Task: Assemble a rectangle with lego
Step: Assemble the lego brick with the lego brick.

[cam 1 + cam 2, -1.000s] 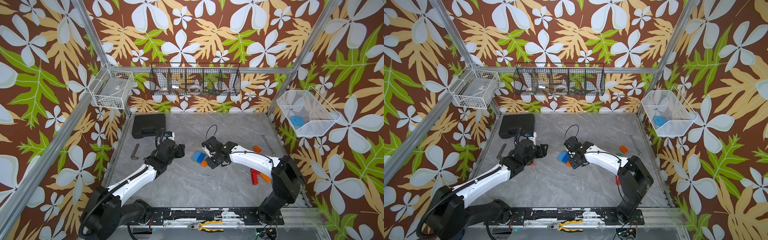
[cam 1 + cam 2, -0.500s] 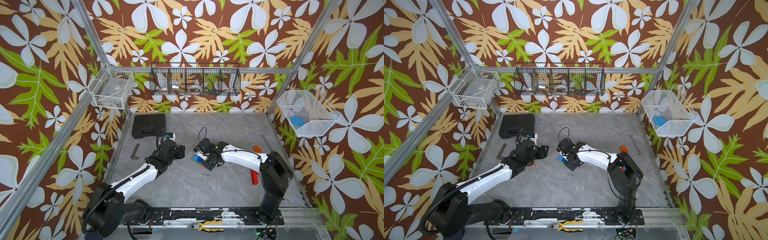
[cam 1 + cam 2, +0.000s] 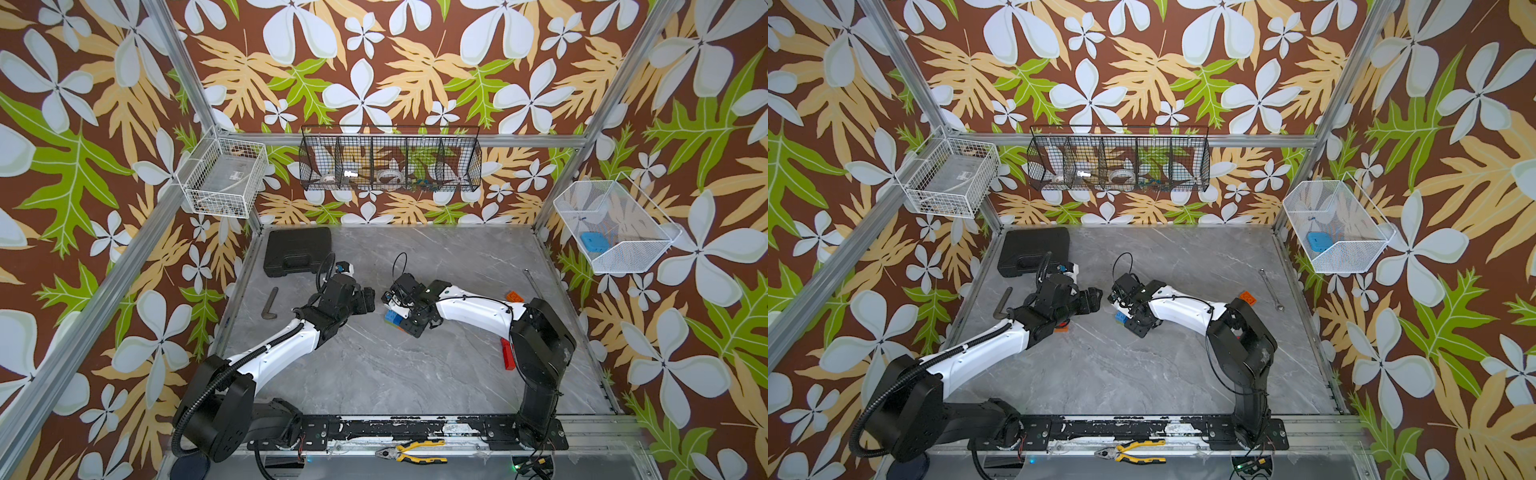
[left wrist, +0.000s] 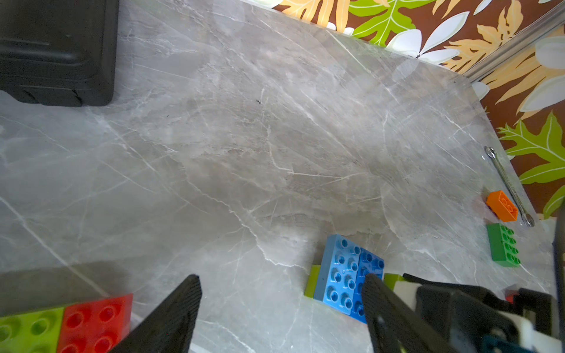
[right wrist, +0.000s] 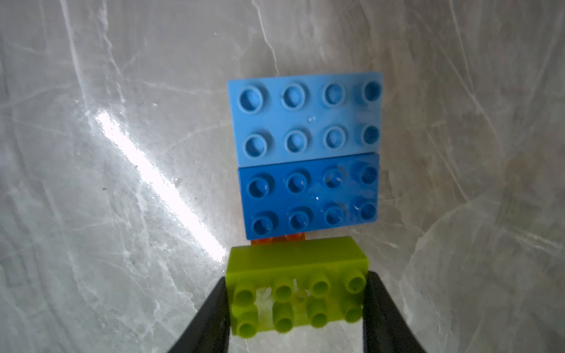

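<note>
Nearest us, yellow-handled pliers [image 3: 411, 453] lay on the front rail, and loose red bricks [image 3: 507, 357] sat on the worktop [image 3: 415, 374] beside the right arm's base.

Mid-worktop, the two arms faced each other. The right gripper [image 5: 295, 293] was clenched on a lime brick [image 5: 296, 259], one finger on each short end, holding it just short of the build. The brick looked tipped, its studs turned more toward the wrist camera than those of the build.

The build itself was a dark blue brick [image 5: 308, 195] and a light blue brick [image 5: 305, 116] set long side to long side, with a sliver of orange [image 5: 278, 240] showing beneath the dark blue edge.

The left gripper [image 4: 281, 281] stood released and empty, with a red-and-lime pair [image 4: 76, 324] beside one finger.

We judged the step in hand to be adding the lime brick as the next row. That would call for levelling it, squaring its long side to the dark blue one, then pressing it down; the free left gripper could steady the build.

Farther off lay a dark green brick [image 4: 503, 244], an orange brick [image 4: 503, 209] and a wrench [image 4: 507, 186]; at the back sat a black case [image 3: 297, 251].
</note>
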`<state>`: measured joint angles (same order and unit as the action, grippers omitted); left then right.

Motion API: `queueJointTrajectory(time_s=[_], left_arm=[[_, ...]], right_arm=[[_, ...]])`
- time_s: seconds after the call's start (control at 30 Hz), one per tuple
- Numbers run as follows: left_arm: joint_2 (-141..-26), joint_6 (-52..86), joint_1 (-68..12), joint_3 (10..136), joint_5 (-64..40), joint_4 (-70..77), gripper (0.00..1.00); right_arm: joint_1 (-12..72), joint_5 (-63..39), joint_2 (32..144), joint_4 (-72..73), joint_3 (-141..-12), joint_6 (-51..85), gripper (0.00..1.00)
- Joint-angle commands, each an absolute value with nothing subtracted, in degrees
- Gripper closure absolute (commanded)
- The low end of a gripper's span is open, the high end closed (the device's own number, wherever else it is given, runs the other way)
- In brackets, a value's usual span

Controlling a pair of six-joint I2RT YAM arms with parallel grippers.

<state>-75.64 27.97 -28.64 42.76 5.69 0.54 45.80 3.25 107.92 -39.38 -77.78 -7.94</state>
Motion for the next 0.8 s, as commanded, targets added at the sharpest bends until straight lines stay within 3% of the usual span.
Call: queueJointTrajectory(time_s=[0.0, 0.77], left_arm=[[-75.59, 27.58, -28.15, 43.0, 5.29, -0.36, 0.15], [-74.62, 28.21, -25.49, 41.92, 1.14, 1.06, 0.19]], right_arm=[[45.43, 2.73, 108.28, -39.2, -78.22, -9.0, 0.58], [43.92, 0.62, 110.2, -39.42, -79.62, -11.51, 0.59]])
